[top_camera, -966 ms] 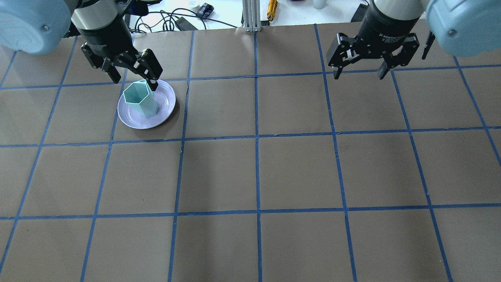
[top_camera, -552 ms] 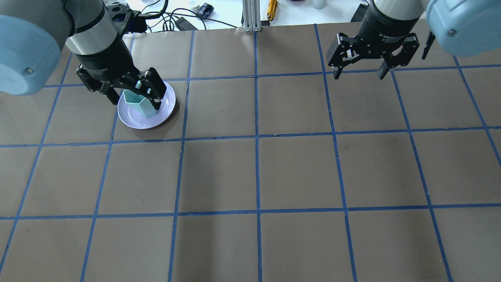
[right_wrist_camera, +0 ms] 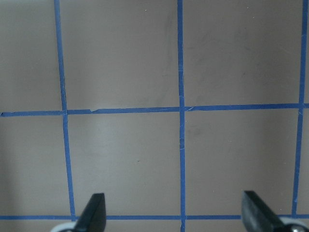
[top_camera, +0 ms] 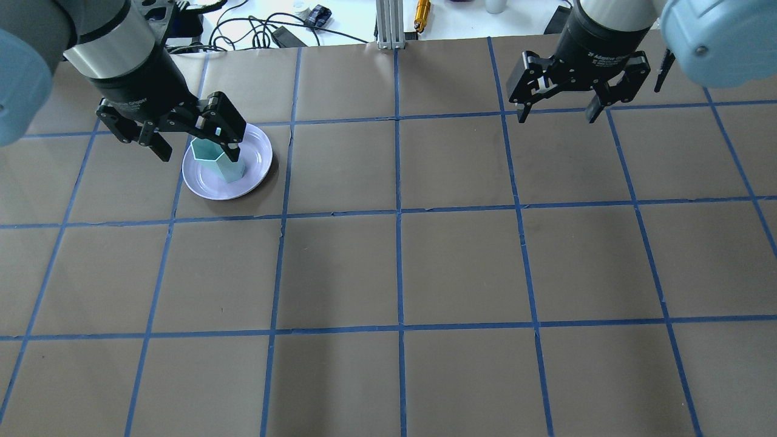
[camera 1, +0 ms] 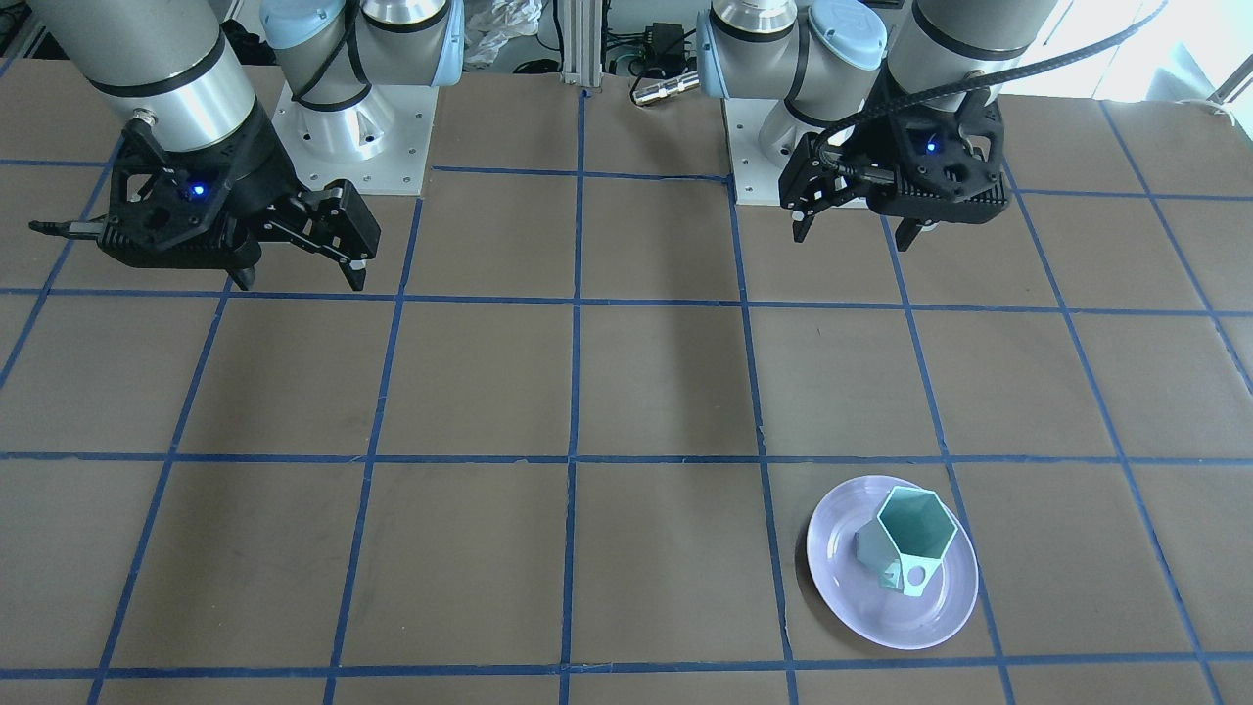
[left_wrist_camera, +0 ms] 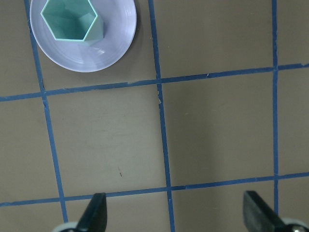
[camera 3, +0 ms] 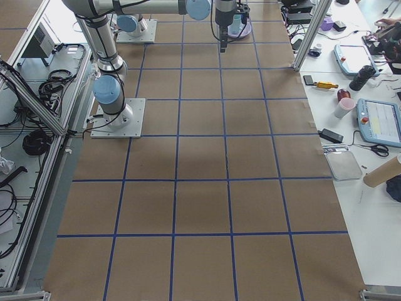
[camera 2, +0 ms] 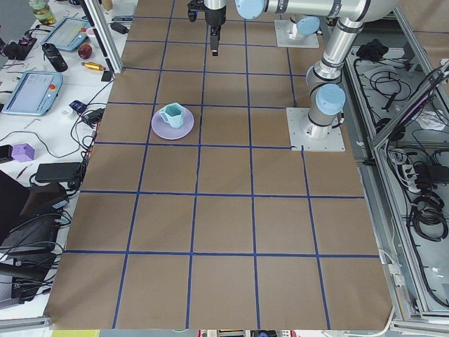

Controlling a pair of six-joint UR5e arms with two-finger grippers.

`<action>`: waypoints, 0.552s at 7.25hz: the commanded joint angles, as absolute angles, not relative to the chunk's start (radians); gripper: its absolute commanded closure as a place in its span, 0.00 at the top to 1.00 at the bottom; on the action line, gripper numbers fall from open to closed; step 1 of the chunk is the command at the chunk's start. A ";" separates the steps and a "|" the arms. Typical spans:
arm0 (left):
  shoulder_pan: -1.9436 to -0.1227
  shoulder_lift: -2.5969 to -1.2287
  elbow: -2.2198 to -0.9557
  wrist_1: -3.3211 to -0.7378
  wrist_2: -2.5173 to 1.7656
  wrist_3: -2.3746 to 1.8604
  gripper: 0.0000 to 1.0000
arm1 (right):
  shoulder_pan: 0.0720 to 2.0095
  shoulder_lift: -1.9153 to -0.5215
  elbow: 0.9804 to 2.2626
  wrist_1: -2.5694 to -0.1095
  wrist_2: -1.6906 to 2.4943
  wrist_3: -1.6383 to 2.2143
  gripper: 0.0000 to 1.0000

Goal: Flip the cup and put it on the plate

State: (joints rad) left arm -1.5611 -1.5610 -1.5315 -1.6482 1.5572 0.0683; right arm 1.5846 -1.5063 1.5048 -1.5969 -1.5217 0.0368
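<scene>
The mint-green cup (top_camera: 220, 162) stands upright, opening up, on the pale lavender plate (top_camera: 258, 159) at the far left of the table. In the front-facing view the cup (camera 1: 912, 537) shows its handle toward the camera, on the plate (camera 1: 852, 578). My left gripper (top_camera: 197, 149) is open and empty. It hangs high above the table, drawn back from the cup (left_wrist_camera: 71, 19), as the front-facing view of the gripper (camera 1: 852, 235) shows. My right gripper (top_camera: 556, 115) is open and empty over bare table, and it also shows in the front-facing view (camera 1: 299, 282).
The brown table has a blue tape grid. An aluminium post (top_camera: 388, 24), cables and small tools lie beyond its far edge. Both arm bases (camera 1: 352, 127) stand at the robot's side of the table.
The cup has stayed upright on the plate. My left gripper has moved up and back, away from the cup. The right arm has not moved.
</scene>
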 commanded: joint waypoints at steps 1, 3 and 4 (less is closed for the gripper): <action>-1.560 -1.582 -1.497 -1.678 1.560 0.061 1.00 | 1.585 -1.506 1.505 -1.597 -1.522 0.037 1.00; -1.560 -1.578 -1.506 -1.674 1.560 0.069 1.00 | 1.585 -1.506 1.505 -1.597 -1.522 0.037 1.00; -1.560 -1.578 -1.508 -1.674 1.560 0.071 1.00 | 1.585 -1.506 1.505 -1.597 -1.522 0.037 1.00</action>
